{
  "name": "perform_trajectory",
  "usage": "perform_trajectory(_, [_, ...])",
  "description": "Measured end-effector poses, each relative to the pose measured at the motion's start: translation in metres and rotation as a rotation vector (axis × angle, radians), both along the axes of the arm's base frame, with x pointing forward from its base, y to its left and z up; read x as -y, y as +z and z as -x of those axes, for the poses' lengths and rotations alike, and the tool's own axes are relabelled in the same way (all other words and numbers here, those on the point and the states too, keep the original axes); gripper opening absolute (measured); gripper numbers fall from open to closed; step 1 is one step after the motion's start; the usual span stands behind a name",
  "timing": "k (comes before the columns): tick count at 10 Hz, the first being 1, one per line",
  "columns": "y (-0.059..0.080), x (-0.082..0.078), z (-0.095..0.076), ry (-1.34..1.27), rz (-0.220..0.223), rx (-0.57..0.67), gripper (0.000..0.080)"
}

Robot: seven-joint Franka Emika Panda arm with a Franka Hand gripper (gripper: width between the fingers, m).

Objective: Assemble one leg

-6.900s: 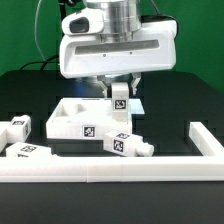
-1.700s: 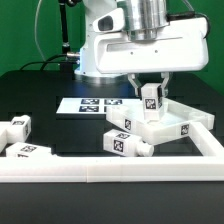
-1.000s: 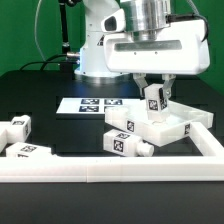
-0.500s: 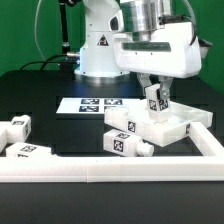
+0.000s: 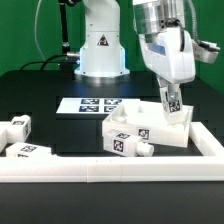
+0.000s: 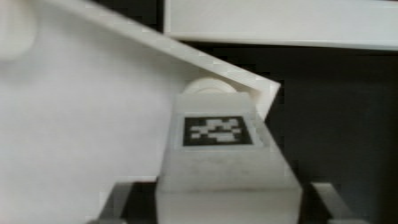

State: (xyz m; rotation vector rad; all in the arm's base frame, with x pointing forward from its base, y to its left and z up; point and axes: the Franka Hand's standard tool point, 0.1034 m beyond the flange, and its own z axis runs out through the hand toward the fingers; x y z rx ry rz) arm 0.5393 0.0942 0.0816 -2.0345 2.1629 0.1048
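Observation:
My gripper [image 5: 169,95] is shut on a leg [image 5: 172,104], a small white post with a black-and-white tag. It holds the leg tilted, its lower end at the near right corner of the white square panel [image 5: 145,129]. In the wrist view the leg [image 6: 219,150] sits between both fingers [image 6: 134,205], its rounded end against the panel's corner [image 6: 89,120]. I cannot tell if the peg is seated. A second leg [image 5: 126,146] lies against the panel's front. Two more legs [image 5: 15,128] [image 5: 27,151] lie at the exterior view's left.
The marker board [image 5: 93,104] lies flat behind the panel. A long white border rail [image 5: 100,171] runs along the front and turns back at the exterior view's right [image 5: 207,142], close to the panel. The arm's base [image 5: 100,45] stands at the back.
My gripper has swung to the exterior view's right and tilted over, pushing the panel along with the leg at its near right corner. The panel has shifted far to the right.

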Motion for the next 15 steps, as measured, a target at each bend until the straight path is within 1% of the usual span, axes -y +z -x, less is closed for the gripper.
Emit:
perform_trajectory(4, [0.0, -0.009, -0.003, -0.272, -0.04, -0.041, 0.0287])
perform_trajectory(6, [0.0, -0.018, -0.008, -0.434, -0.066, -0.063, 0.0287])
perform_trajectory(8, [0.0, -0.02, -0.01, -0.5, -0.081, -0.066, 0.0287])
perform_trajectory(9, [0.0, -0.02, -0.01, -0.465, -0.079, -0.06, 0.0363])
perform_trajectory(10, [0.0, -0.02, -0.01, -0.424, -0.075, -0.053, 0.051])
perform_trajectory(11, [0.0, -0.02, -0.009, -0.364, -0.071, -0.049, 0.051])
perform_trajectory(12, [-0.001, -0.02, -0.008, -0.322, -0.068, -0.043, 0.0618])
perform_trajectory(13, [-0.001, -0.02, -0.008, -0.258, -0.062, -0.03, 0.0643])
perform_trajectory(15, [-0.001, -0.02, -0.007, -0.107, -0.049, -0.007, 0.0648])
